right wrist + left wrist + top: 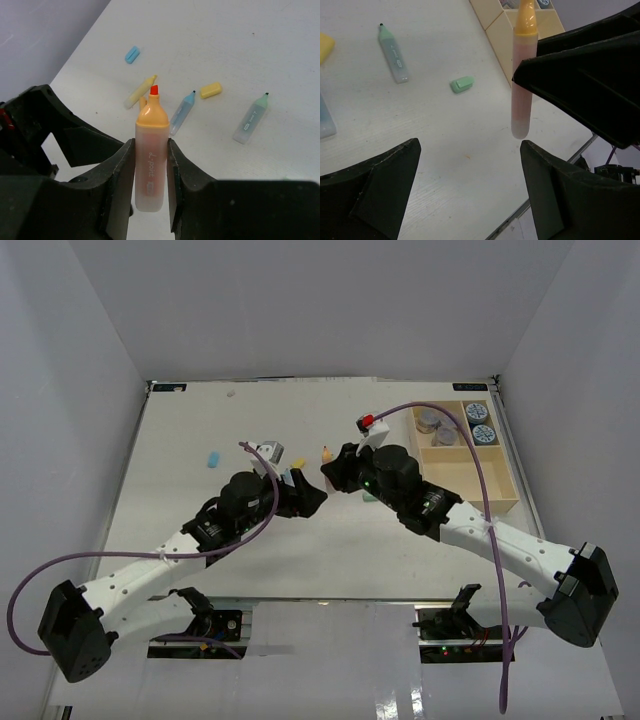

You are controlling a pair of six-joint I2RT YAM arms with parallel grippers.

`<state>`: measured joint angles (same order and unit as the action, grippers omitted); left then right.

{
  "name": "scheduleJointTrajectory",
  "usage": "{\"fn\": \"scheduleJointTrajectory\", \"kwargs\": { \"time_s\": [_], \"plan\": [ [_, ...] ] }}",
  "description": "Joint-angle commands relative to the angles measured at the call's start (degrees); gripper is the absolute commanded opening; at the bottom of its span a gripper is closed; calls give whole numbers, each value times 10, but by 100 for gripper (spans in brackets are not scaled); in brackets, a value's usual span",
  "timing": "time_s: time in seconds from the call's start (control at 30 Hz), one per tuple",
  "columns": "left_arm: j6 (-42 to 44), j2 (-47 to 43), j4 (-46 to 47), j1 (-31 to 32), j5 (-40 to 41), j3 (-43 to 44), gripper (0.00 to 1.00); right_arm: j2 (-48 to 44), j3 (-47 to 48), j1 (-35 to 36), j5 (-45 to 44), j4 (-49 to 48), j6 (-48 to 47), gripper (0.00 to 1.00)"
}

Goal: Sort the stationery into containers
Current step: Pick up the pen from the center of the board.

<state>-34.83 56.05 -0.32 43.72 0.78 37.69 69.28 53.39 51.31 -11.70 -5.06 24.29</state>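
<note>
My right gripper (pixel 151 165) is shut on an uncapped orange marker (pixel 151 150), held upright with its tip away from the wrist. In the top view this gripper (pixel 330 470) meets my left gripper (pixel 312 495) at mid-table, left of the wooden tray (pixel 470 475). The left gripper (pixel 470 170) stands open with nothing between its fingers. The orange marker's (pixel 522 90) blunt end hangs just beyond its right fingertip, not touching it. Grey rolls (pixel 432 420) and blue-and-white patterned rolls (pixel 476 412) lie in the tray's far sections.
On the table lie a green marker (pixel 393 54), a green cap (pixel 462 83), a blue marker (pixel 182 113), a yellow marker (pixel 139 92), a yellow cap (pixel 211 90) and a blue cap (pixel 212 457). The tray's wall (pixel 497 30) is well to the right of the orange marker.
</note>
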Motion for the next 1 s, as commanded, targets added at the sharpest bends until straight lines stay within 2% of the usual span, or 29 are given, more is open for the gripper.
{"fn": "scheduleJointTrajectory", "kwargs": {
  "time_s": [0.0, 0.33, 0.87, 0.97],
  "plan": [
    [2, 23, 48, 28, 77, 33, 90, -16, -3, 11, -24, -55, 23, 9],
    [3, 46, 91, 44, 81, 44, 75, -20, -16, 23, -59, -57, 36, 9],
    [-2, 91, 125, 52, 72, 55, 53, -15, -20, 41, -68, -73, 49, 8],
    [-2, 89, 137, 52, 69, 49, 42, -12, -18, 45, -68, -71, 49, 8]
  ]
}}
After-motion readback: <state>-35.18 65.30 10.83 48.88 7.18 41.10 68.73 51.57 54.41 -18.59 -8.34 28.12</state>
